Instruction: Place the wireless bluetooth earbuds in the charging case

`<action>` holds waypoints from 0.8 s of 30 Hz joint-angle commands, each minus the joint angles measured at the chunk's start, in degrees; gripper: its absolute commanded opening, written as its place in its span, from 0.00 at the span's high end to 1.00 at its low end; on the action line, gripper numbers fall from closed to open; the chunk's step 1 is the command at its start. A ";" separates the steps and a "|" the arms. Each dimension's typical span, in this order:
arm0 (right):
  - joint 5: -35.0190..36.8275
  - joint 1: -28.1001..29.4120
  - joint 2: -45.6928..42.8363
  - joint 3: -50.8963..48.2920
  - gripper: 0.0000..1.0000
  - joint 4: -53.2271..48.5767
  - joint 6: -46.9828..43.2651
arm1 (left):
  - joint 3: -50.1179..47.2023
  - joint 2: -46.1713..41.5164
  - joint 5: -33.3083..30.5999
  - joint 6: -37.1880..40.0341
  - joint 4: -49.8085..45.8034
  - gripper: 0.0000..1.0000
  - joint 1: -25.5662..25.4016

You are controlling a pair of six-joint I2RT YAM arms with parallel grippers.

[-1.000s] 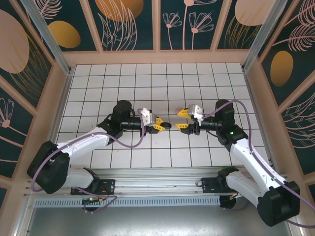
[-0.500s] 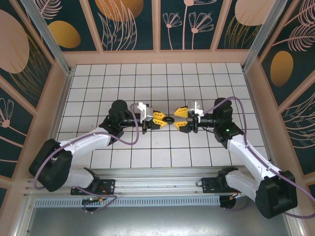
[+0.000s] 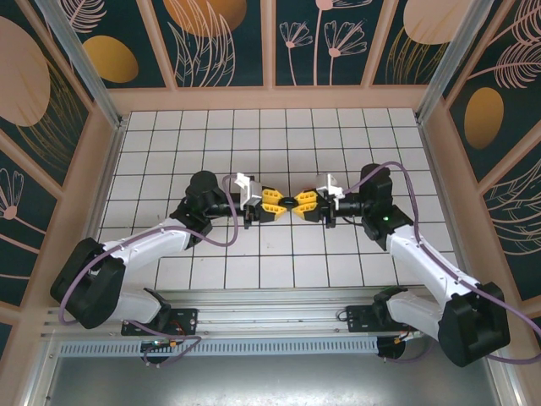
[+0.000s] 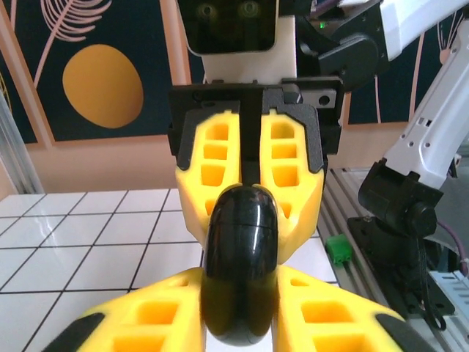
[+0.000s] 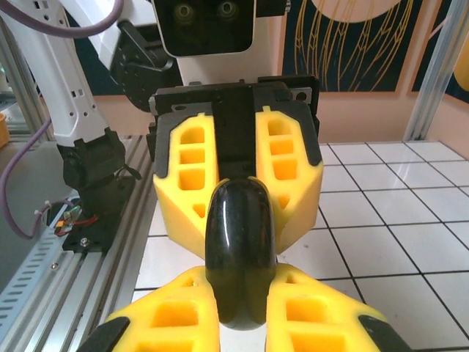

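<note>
I see bright, even overhead light on the white tiled table (image 3: 338, 135), shadows faint; up close, soft glare streaks the glossy black charging case (image 4: 242, 271), nearest foreground slightly soft

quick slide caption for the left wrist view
Glossy black charging case clasped by left claw and right claw above the tiled table

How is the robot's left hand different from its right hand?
The left hand reaches in from the left side, the right hand from the right side. The left hand's yellow fingers look slightly wider apart than the right hand's. Both have yellow fingers and pinch the same black case, meeting tip to tip.
</note>
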 commanded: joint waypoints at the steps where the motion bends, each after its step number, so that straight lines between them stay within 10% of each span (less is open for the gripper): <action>1: 3.12 0.51 -0.32 6.43 0.90 -14.89 -11.69 | 3.30 -1.71 -2.92 10.03 -12.47 0.65 -0.46; 10: 20.76 4.03 5.78 17.59 0.90 -40.96 -27.22 | 8.31 -2.71 -9.43 26.82 -32.54 0.60 -0.48; 24: 18.54 7.07 9.19 19.86 0.90 -38.81 -27.39 | 9.44 -1.18 -7.38 27.68 -34.57 0.64 -0.45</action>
